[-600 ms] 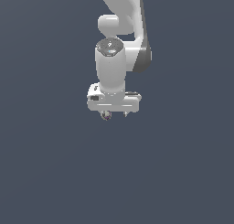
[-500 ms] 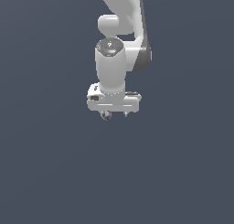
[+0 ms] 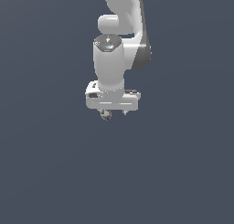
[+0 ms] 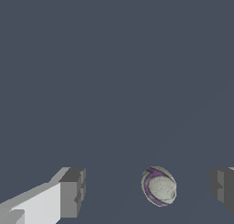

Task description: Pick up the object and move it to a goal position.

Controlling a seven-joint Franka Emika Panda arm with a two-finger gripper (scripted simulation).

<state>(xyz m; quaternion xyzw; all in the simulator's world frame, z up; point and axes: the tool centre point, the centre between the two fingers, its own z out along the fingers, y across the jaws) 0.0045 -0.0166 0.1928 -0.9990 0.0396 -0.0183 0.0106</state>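
The object (image 4: pixel 159 186) is a small roundish grey-white lump with a purple band. In the wrist view it sits between my two fingers and touches neither, with a wider gap to the white, grey-padded finger (image 4: pixel 71 193) than to the other finger (image 4: pixel 223 191). My gripper (image 4: pixel 147 193) is open. In the exterior view the object (image 3: pixel 106 114) peeks out just under the white hand, toward that view's left of my gripper (image 3: pixel 114 112), which points straight down.
A plain dark grey-blue surface (image 3: pixel 55 173) fills both views. The white arm (image 3: pixel 123 17) rises out of the top of the exterior view.
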